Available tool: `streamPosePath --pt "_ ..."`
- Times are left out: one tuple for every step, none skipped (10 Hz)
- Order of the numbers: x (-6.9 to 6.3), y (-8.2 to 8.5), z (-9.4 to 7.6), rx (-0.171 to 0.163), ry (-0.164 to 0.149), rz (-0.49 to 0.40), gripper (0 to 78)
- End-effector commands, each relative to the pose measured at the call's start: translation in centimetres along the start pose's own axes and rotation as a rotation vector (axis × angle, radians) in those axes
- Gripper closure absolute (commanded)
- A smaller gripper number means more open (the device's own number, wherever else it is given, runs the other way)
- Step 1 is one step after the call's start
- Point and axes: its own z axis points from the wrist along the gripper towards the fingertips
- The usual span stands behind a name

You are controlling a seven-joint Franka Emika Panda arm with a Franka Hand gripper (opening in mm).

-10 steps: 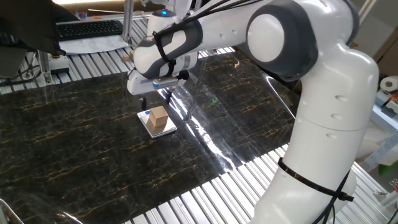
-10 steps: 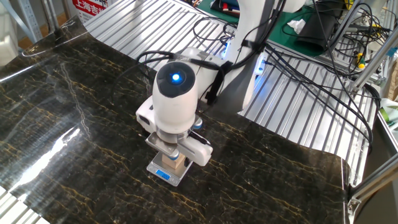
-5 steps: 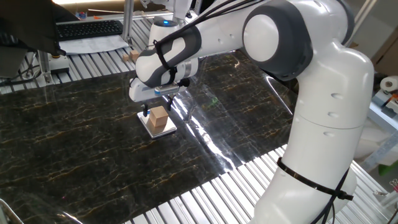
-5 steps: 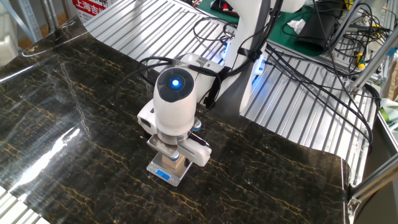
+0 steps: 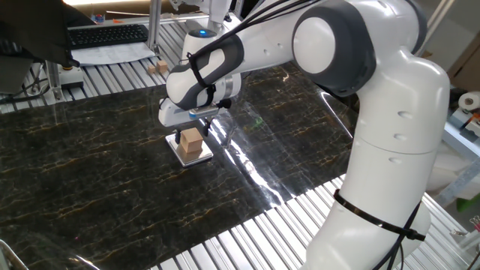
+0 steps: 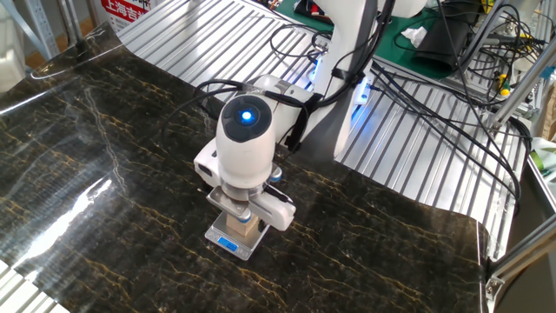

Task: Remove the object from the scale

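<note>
Lower by a clear margin than a second ago, the claw (image 5: 185, 134) now straddles the wooden cube (image 5: 190, 139), where before it hung above the cube with a gap showing. Cube and scale have not shifted.

Directly under the claw, the cube sits upright on the scale (image 5: 196, 156), a thin white plate lying flat on the dark marbled table (image 5: 90, 172). In the other fixed view the cube (image 6: 249, 228) shows only as a sliver below the wrist, and the scale (image 6: 229, 243) juts out toward the camera with its blue mark at the near edge. One dark finger (image 5: 176, 137) stands just beside the cube's left face; the other is visible beyond its right rear side. The jaws are spread, not yet pressing.

The step in hand looks like the grasp. To do it well, the fingers should stop short of the plate, close evenly on opposite faces, then lift straight up so the light plate is not dragged along.

Far behind the claw, a second tan block (image 5: 157, 67) rests on the ribbed metal surface.
</note>
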Motion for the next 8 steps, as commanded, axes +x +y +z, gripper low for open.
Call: streamPosePath --pt "-0.40 -0.20 0.43 -0.005 -0.004 -0.003 0.3" --pt "-0.40 -0.12 0.56 -0.011 -0.004 -0.002 0.3" --pt "-0.38 -0.09 0.55 -0.014 -0.002 -0.002 0.3" --pt "-0.34 -0.02 0.50 -0.014 0.000 -0.005 0.3" --pt "-0.28 0.06 0.45 -0.014 0.001 -0.011 0.3" --pt "-0.26 0.11 0.42 -0.014 0.002 -0.016 0.3" --pt "-0.25 0.11 0.42 -0.013 0.002 -0.018 0.3" --pt "-0.25 0.11 0.42 -0.013 0.002 -0.019 0.3"
